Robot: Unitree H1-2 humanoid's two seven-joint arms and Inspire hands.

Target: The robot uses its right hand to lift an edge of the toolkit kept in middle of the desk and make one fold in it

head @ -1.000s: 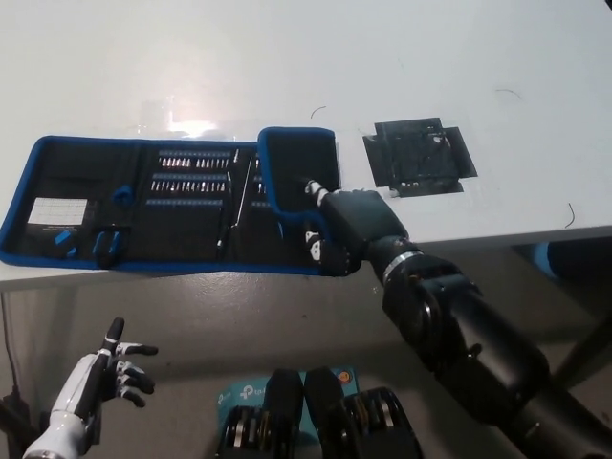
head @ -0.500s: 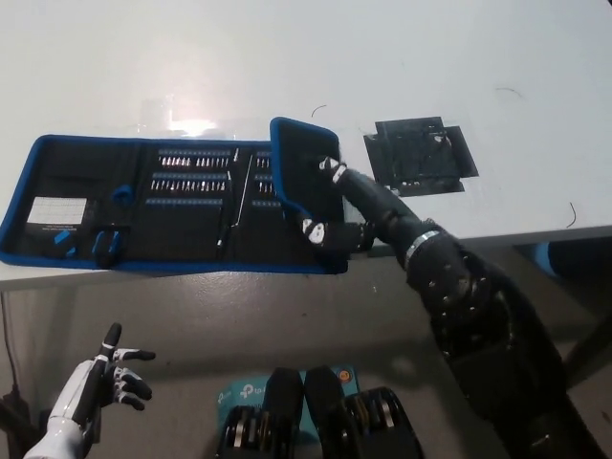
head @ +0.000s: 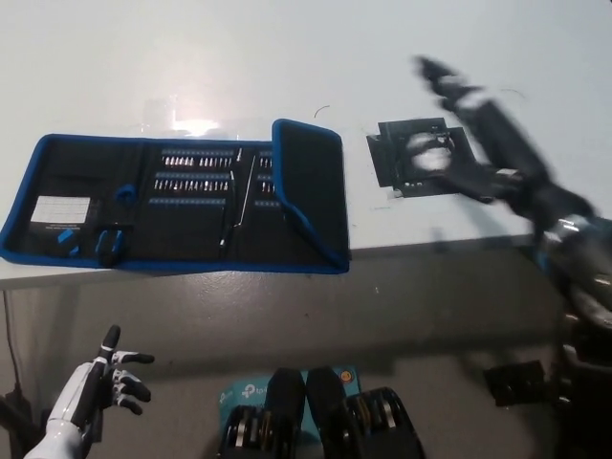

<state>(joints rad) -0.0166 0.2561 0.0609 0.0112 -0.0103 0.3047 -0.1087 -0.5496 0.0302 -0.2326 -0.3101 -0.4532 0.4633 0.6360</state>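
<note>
The toolkit (head: 172, 203) lies open on the white desk (head: 287, 67), black inside with a blue border and rows of bits. Its right end flap (head: 311, 186) is folded over onto the case, black outer side up. My black right hand (head: 469, 124) is raised above the desk to the right of the toolkit, blurred by motion, fingers spread and holding nothing, well apart from the flap. My white left hand (head: 100, 382) rests low at the lower left, below the desk edge, fingers apart.
A black square patch (head: 421, 153) is on the desk, right of the toolkit, partly under my right hand. The desk's front edge (head: 430, 244) runs across the middle. A blue box (head: 234, 392) lies on the floor below.
My right hand has let go of the flap and swung up and to the right. The flap has dropped folded over the case. The left hand has barely moved.
</note>
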